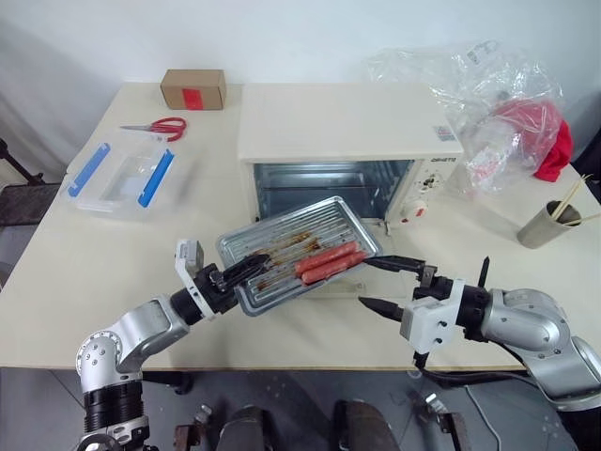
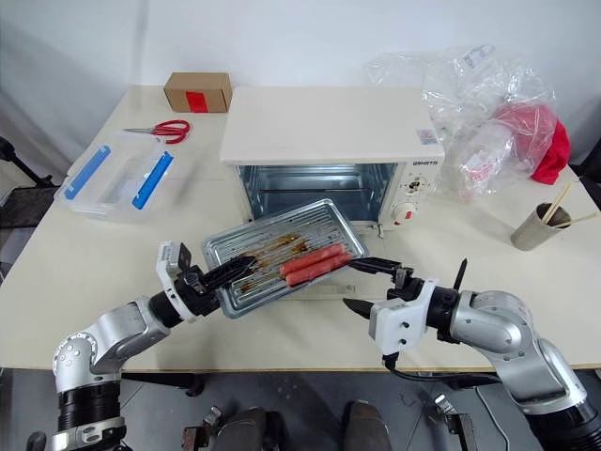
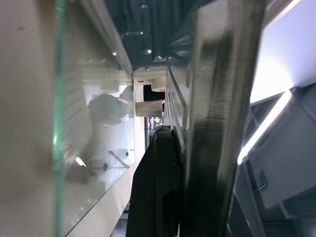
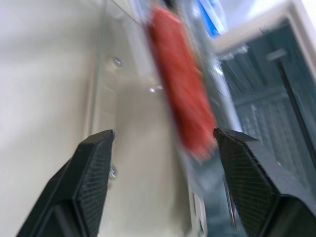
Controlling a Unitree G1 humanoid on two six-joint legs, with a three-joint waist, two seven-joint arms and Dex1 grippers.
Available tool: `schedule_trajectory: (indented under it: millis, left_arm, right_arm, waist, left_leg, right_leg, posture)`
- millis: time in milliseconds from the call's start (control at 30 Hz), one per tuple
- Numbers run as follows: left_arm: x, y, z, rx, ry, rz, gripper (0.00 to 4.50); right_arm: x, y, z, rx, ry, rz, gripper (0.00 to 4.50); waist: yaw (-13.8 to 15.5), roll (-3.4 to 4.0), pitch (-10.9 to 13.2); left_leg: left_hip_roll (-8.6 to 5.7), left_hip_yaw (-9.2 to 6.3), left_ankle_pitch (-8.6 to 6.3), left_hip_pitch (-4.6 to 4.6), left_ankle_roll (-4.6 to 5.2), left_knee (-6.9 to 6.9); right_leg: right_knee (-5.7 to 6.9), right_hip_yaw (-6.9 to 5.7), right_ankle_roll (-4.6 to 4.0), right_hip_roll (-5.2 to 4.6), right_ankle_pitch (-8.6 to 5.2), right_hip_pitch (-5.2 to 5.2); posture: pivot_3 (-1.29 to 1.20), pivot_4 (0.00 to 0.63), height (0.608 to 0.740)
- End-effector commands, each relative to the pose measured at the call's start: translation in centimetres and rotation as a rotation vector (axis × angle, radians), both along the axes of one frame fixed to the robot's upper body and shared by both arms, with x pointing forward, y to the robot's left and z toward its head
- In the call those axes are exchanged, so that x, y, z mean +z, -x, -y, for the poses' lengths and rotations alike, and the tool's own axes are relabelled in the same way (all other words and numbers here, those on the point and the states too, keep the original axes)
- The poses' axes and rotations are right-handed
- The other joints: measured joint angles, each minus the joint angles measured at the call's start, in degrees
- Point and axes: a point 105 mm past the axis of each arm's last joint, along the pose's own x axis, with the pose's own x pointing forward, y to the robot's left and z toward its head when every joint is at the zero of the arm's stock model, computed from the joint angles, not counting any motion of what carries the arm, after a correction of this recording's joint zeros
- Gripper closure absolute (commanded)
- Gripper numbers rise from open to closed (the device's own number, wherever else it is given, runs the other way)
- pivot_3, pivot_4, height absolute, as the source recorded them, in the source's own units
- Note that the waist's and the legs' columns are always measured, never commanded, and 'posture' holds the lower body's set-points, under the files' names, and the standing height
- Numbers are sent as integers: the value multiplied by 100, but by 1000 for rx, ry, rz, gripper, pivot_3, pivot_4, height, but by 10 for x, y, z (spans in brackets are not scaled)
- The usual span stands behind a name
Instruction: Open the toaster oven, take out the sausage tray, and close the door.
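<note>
Clearly, progress: about two thirds of the task seems done, judged from how things lie now.
Door: the door (image 2: pixel 319 289) is open; it lies flat in front of the toaster oven (image 2: pixel 324 141) and is mostly hidden under the tray, so only a pale strip of it shows.
Tray position: the sausage tray (image 2: pixel 282 254) is out of the oven cavity and is held in the air above the open door, at 6 o'clock from the oven mouth; it is tilted, with the far right corner higher.
Left end effector: the left end effector (image 2: pixel 230 271) has its fingers pressed together on the near left rim of the tray, and it carries the tray alone.
Right end effector: the right end effector (image 2: pixel 364 284) has its fingers spread; it stands at 3 o'clock of the tray, just beside the right edge, and it pinches nothing.
Still left: the tray is not yet set down on the counter (image 2: pixel 84 272), and the door is not yet closed.
Tray look: silvery, shallow, ribbed metal with brown grease marks toward the left part.
Sausages: two red sausages (image 2: pixel 315 260) lie side by side in the right part of the tray.
Oven inside: the metal cavity looks empty.
</note>
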Motion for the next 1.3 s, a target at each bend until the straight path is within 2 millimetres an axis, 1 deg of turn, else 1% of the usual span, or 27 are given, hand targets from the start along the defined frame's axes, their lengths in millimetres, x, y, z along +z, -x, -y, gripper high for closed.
schedule_trajectory:
  millis: [33, 67, 167, 233, 300, 367, 433, 567, 667, 700, 800, 867, 933, 1000, 1067, 1100, 1200, 1267, 1300]
  left_arm:
    - [1, 13, -21, 9, 64, 24, 4500]
    - [0, 15, -25, 12, 79, 25, 4500]
    - [-6, 35, -41, -12, 90, 13, 4500]
    - [-8, 47, -51, -3, 106, 8, 4500]
    - [-8, 58, -58, 9, 124, 14, 4500]
    - [-8, 67, -66, 54, 151, 30, 4500]
    - [-14, 77, -81, 146, 169, 16, 4500]
    - [-25, 95, -101, 304, 172, -22, 4500]
    - [-31, 106, -114, 423, 176, -39, 4500]
    - [-33, 110, -117, 452, 178, -45, 4500]
    - [-40, 120, -126, 532, 185, -74, 4500]
    - [-44, 123, -139, 637, 189, -79, 4500]
    - [-45, 122, -145, 700, 193, -76, 4500]
    - [-44, 119, -143, 710, 197, -65, 4500]
    - [-39, 112, -138, 712, 206, -38, 4500]
    - [-36, 107, -135, 704, 214, -19, 4500]
    - [-30, 97, -122, 648, 225, 12, 4500]
    - [-30, 93, -121, 647, 219, 3, 4500]
    - [-30, 92, -123, 657, 219, 3, 4500]
  right_arm:
    - [8, -6, 20, -71, -60, -6, 1210]
    - [7, -7, 24, -81, -64, -10, 1210]
    - [5, -11, 40, -123, -136, -58, 1791]
    - [1, -14, 52, -166, -175, -87, 2397]
    - [-7, -16, 65, -192, -157, -96, 3093]
    - [-12, -22, 81, -250, -161, -104, 3765]
    - [-19, -29, 96, -313, -175, -125, 4401]
    - [-32, -38, 113, -387, -233, -229, 4458]
    - [-44, -40, 114, -385, -246, -347, 4458]
    - [-49, -40, 113, -381, -249, -390, 4458]
    - [-52, -40, 102, -329, -281, -464, 4458]
    - [-56, -34, 88, -246, -340, -569, 4458]
    - [-61, -31, 78, -192, -357, -631, 4458]
    - [-62, -32, 69, -153, -382, -655, 4458]
    - [-62, -36, 63, -138, -404, -669, 4458]
    - [-63, -36, 59, -123, -406, -693, 4458]
    - [-60, -44, 52, -104, -438, -679, 4458]
    - [-51, -49, 50, -89, -478, -633, 4458]
    - [-43, -52, 50, -85, -507, -589, 4458]
  waist:
    - [-11, 0, 0]
    - [-8, 0, 0]
    - [-14, 0, 0]
    - [-20, 1, 0]
    - [-19, 1, 0]
    - [-22, 1, 0]
    - [-24, 1, 0]
    - [-43, 4, 0]
    - [-41, 4, 0]
    - [-40, 4, 0]
    - [-32, 3, 0]
    - [-19, 2, 0]
    - [-9, 0, -1]
    - [-12, -1, -2]
    - [-11, -1, -2]
    - [-14, -1, -2]
    - [-20, -6, -6]
    - [-21, -6, -6]
    - [-22, -6, -6]
  left_leg:
    - [1, 0, 0, 0, 0, -1]
    - [1, 1, 0, 0, 0, -1]
    - [4, 3, 1, 1, -1, -1]
    - [4, 5, 1, 1, -1, -3]
    - [4, 6, 0, 2, -2, -6]
    - [5, 8, 0, 2, -2, -5]
    - [5, 10, 0, 3, -2, -4]
    - [7, 11, 0, 6, -2, -5]
    - [9, 11, 0, 9, -3, -4]
    - [10, 10, 0, 9, -3, -4]
    - [8, 9, 0, 8, -2, -2]
    - [7, 6, 0, 8, -2, -1]
    - [8, 2, -1, 7, 0, -1]
    - [9, -1, -2, 7, 1, -1]
    - [8, -1, -2, 6, 1, -1]
    - [8, -1, -1, 5, 1, -1]
    - [3, 0, -1, 6, 1, 0]
    - [2, 1, -1, 6, 1, 0]
    - [2, 0, -1, 6, 1, 0]
  right_leg:
    - [0, 0, 0, 1, 0, 0]
    - [0, 0, 0, 2, 0, -1]
    - [1, 1, 0, 3, 0, -2]
    - [0, 4, 0, 4, -1, -4]
    - [0, 5, -1, 3, -1, -5]
    - [-4, 7, -2, 2, -1, -4]
    - [-5, 8, -2, 2, -2, -4]
    - [-11, 11, -9, 0, -5, -7]
    - [-11, 12, -13, -2, -7, -7]
    - [-11, 11, -13, -2, -8, -7]
    - [-12, 11, -14, -8, -8, -6]
    - [-13, 9, -14, -10, -8, -5]
    - [-13, 8, -14, -16, -8, -4]
    - [-15, 7, -14, -17, -8, -1]
    - [-13, 7, -14, -18, -8, -1]
    - [-13, 7, -14, -19, -8, -1]
    - [-10, 5, -14, -16, -7, -2]
    - [-8, 5, -14, -15, -7, -3]
    - [-8, 4, -14, -14, -7, -3]
  posture:
    - [0, 150, 740]
    - [0, 150, 740]
    - [0, 150, 740]
    - [0, 150, 740]
    - [0, 150, 740]
    - [0, 150, 740]
    - [0, 150, 740]
    - [0, 150, 740]
    - [0, 150, 740]
    - [0, 150, 740]
    - [0, 150, 740]
    - [0, 150, 740]
    - [0, 150, 740]
    - [0, 150, 740]
    - [0, 150, 740]
    - [0, 150, 740]
    - [0, 150, 740]
    - [0, 150, 740]
    - [0, 150, 740]
